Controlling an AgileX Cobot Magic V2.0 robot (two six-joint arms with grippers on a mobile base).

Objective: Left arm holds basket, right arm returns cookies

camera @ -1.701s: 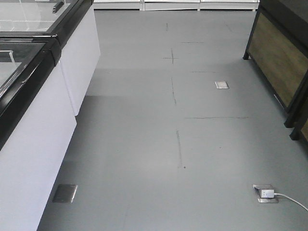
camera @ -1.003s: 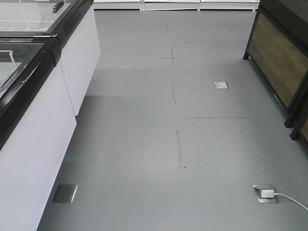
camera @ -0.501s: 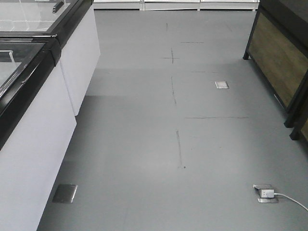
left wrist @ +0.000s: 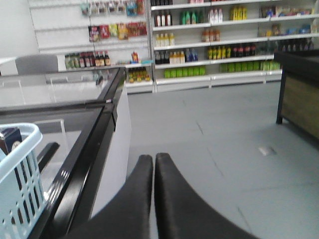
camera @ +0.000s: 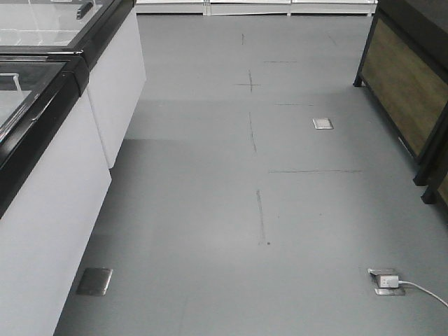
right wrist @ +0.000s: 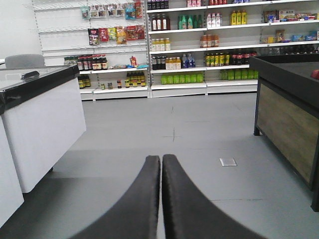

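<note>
The grey shop floor [camera: 266,210] fills the front view, with no arm, basket or box in it. Across the back of both wrist views run stocked shelves [right wrist: 199,45]. A long black-rimmed, glass-topped freezer [camera: 42,175] lines the left of the aisle, and a wood-sided stand [right wrist: 284,119] lines the right. The basket [left wrist: 25,194] shows only in the left wrist view, at the lower left edge. It lies left of the fingers, on the freezer's side, though what it rests on is cut off. The left gripper [left wrist: 153,159] points down the aisle with its fingers pressed together on nothing, clear of the basket, so the basket is not yet held. The right gripper [right wrist: 161,160] is likewise clenched and empty, aimed at the far shelves. No basket appears in its view, so the left arm looks the nearer one. The coming move probably has that arm swing left toward the basket's rim. Inside the basket, near its top edge, a dark corner of the cookies [left wrist: 9,135] pokes up. Too little shows to tell its long axis. A plugged floor socket [camera: 387,281] sits low right.
</note>
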